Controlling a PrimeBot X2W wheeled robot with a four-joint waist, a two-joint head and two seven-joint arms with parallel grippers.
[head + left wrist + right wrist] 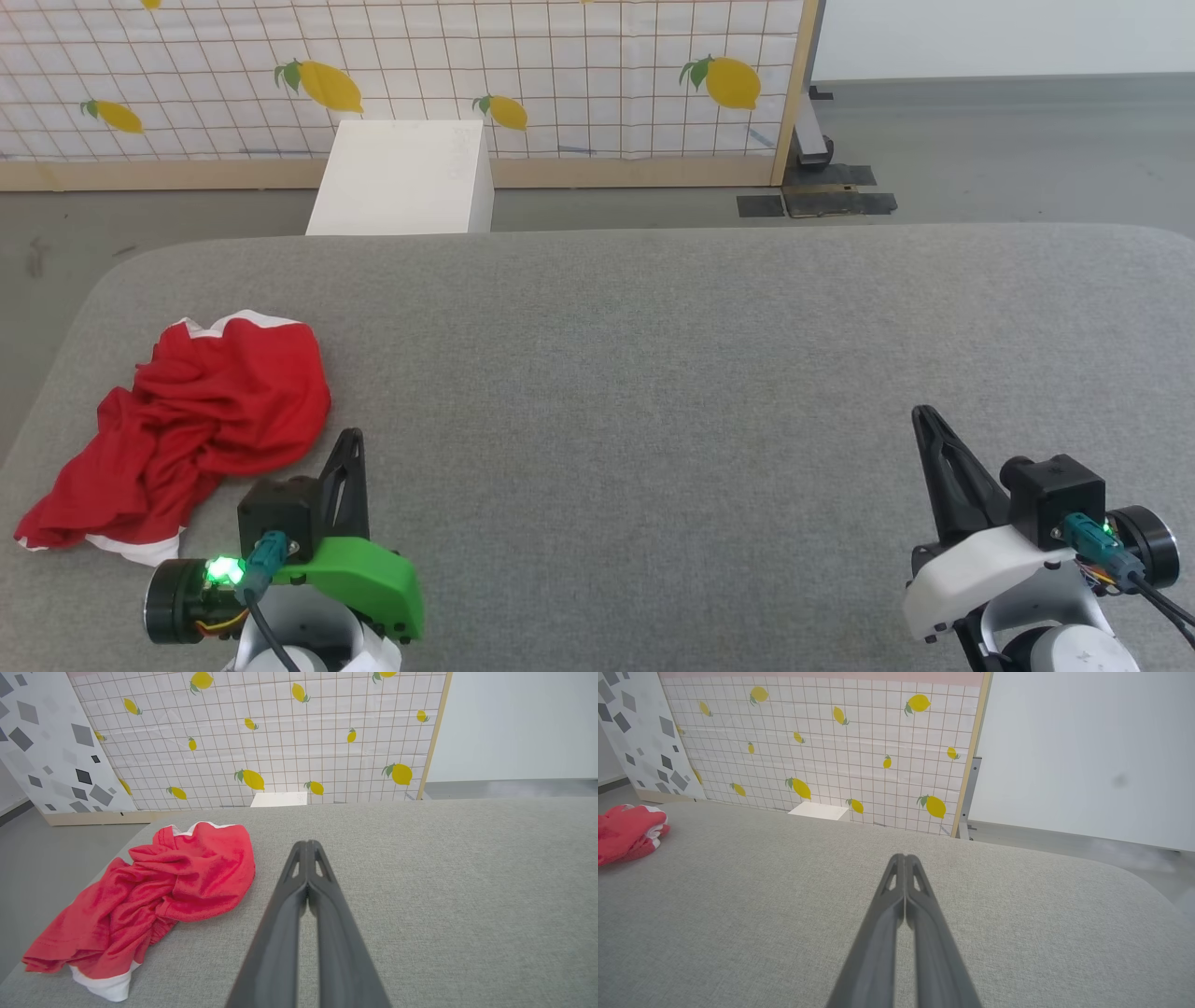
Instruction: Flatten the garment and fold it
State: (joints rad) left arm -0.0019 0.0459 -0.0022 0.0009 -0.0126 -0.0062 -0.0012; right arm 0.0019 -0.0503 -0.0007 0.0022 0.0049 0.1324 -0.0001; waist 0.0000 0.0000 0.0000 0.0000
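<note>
A lemon-printed grid screen [560, 84] stands on grey floor [990, 140] beyond the far edge of the grey cloth-covered table [653, 373], a white box [401, 177] before it, a plain white wall [990, 37] to its right.

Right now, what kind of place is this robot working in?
Probably a staged test area in a lab or studio, not a home. A free-standing lemon-print screen in a wooden frame serves as a backdrop, the wide table is covered in grey fabric, and the floor is plain grey.

Thin red cloth garment [201, 411]; matt grey woven-fabric table [653, 373]; smooth dark fingers [280, 933].
</note>
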